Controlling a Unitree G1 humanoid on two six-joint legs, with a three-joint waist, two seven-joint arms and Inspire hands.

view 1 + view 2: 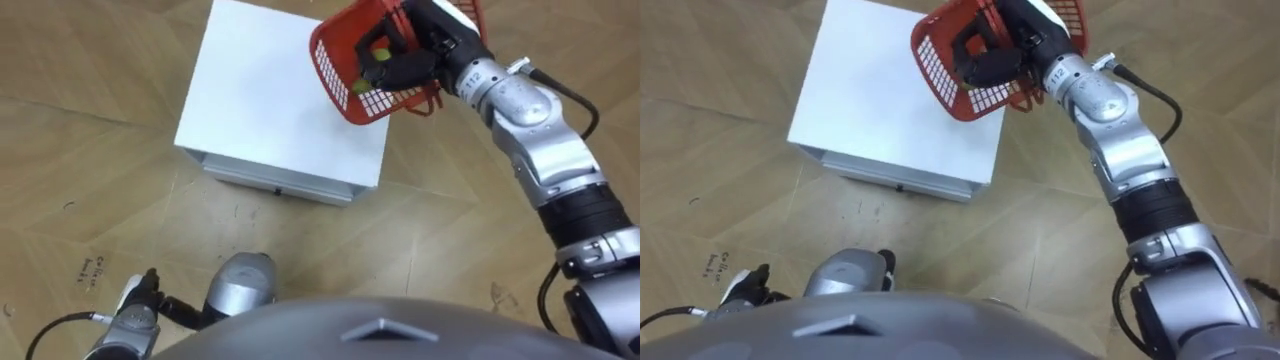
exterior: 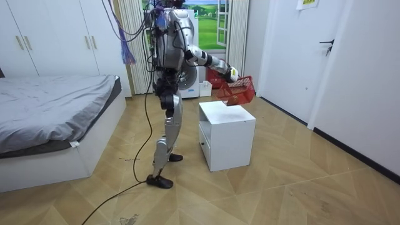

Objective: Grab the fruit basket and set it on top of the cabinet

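The fruit basket [image 1: 350, 60] is red plastic mesh and hangs tilted above the far right corner of the white cabinet [image 1: 270, 110]. Green and yellow fruit [image 1: 380, 54] shows inside it. My right hand [image 1: 408, 62] has its dark fingers curled round the basket's rim. In the room view the basket [image 2: 236, 92] is clear of the cabinet top [image 2: 226, 112], held out on my extended right arm. My left hand [image 1: 141, 293] hangs low at my left side, near the floor in the eye view.
The cabinet stands on a wooden floor [image 1: 90, 150] with a drawer front facing me. A bed [image 2: 56, 106] lies at the room view's left, with wardrobes [image 2: 50, 37] behind it. A door [image 2: 325, 56] is in the wall at the room view's right.
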